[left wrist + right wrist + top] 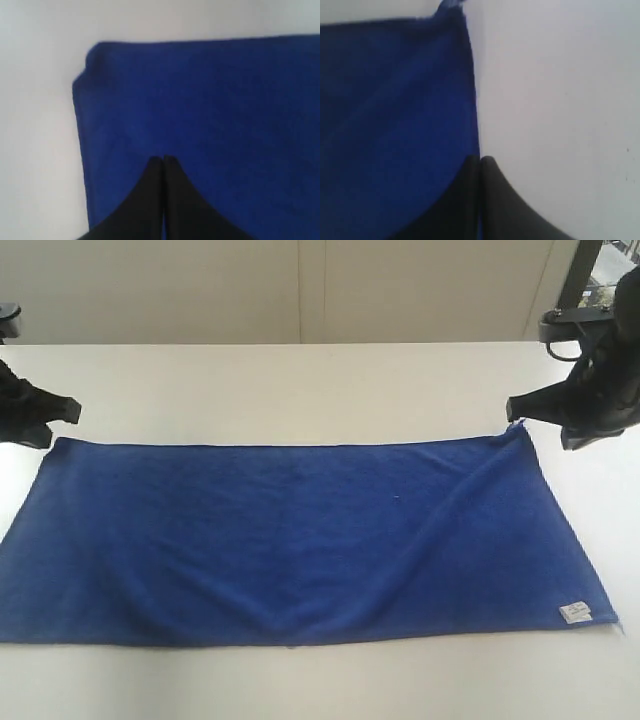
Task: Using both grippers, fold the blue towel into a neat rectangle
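Observation:
The blue towel (300,540) lies spread out lengthwise on the white table (300,390), with a soft ridge running from its far right corner toward the front middle. My left gripper (72,410) hangs by the towel's far left corner. In the left wrist view it (163,159) is shut, with only the towel (210,100) beneath it. My right gripper (512,408) sits at the far right corner. In the right wrist view it (480,159) is shut over the hem of the towel (395,125), with the corner loop (451,5) well ahead of the tips.
A small white label (574,612) marks the towel's near right corner. Bare table surrounds the towel on the far side. A dark metal stand (585,270) rises behind the right arm, and a pale wall runs along the back.

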Available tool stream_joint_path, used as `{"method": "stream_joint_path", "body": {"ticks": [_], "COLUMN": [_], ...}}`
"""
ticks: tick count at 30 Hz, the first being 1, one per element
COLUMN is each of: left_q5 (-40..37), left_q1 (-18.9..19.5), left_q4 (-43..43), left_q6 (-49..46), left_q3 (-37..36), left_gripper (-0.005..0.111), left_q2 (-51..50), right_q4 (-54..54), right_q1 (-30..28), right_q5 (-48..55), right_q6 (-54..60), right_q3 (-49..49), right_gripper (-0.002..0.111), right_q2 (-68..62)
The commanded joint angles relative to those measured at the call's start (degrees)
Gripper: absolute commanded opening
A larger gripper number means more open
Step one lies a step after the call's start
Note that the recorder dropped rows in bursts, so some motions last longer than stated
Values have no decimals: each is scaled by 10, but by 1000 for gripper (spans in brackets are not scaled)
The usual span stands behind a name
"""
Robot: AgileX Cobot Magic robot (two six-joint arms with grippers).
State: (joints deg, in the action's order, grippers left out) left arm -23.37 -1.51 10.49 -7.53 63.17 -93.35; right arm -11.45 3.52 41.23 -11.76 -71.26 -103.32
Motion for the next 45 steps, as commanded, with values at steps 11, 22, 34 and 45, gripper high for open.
{"method": "stream_joint_path", "body": {"ticks": [11,22,34,45], "left_q5": [-70,-49,-71,-47], "left_q1": [2,2,2,2], "left_q4": [-86,-182,-219,-230], "left_q6": [117,222,245,271], "left_q3": [-187,-214,-215,-238], "left_gripper": [0,0,0,0], "left_q2": [40,14,6,6], "right_q4": [108,108,108,106], "right_q1": [0,0,0,0], "right_q5": [-1,-62,-81,-56], "right_q6": [86,86,79,64], "right_q3": [223,258,273,273], "right_gripper": [0,0,0,0], "right_q2": [90,74,59,44]}}
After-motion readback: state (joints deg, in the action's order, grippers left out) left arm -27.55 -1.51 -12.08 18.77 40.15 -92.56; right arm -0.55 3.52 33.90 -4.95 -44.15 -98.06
